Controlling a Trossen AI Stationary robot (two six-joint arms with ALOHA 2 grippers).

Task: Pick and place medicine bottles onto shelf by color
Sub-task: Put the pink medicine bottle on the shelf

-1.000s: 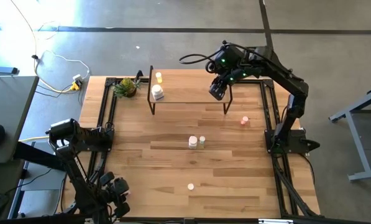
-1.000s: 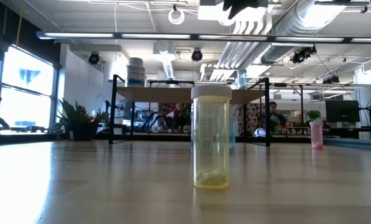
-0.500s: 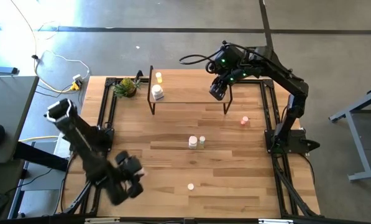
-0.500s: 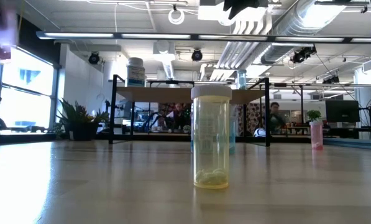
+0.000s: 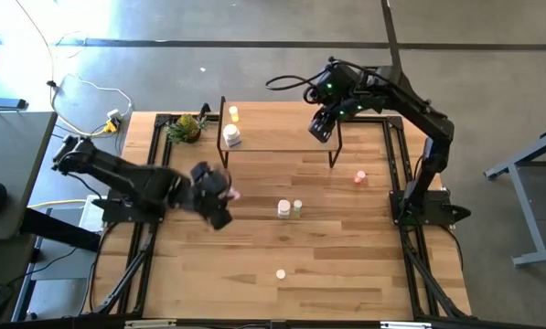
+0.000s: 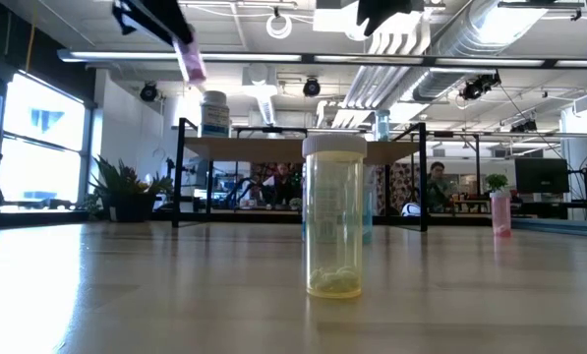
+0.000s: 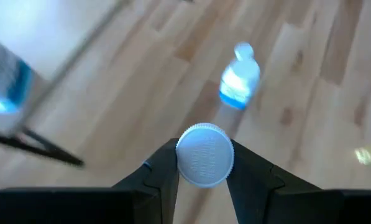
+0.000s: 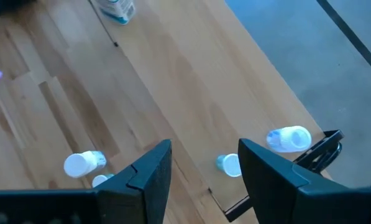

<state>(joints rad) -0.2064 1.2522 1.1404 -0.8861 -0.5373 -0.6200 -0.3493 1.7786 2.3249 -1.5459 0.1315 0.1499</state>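
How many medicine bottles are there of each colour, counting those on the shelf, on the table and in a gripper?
Yellow bottles: 2
White bottles: 2
Pink bottles: 2, one in the left gripper
Green bottles: 2
Total: 8

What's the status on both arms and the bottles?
Left claw shut on pink bottle, airborne left of centre. Right claw open, empty, over the shelf's right end. Nothing blocking the shelf.

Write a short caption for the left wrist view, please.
Left gripper shut on a white-capped bottle, carried above the wooden table.
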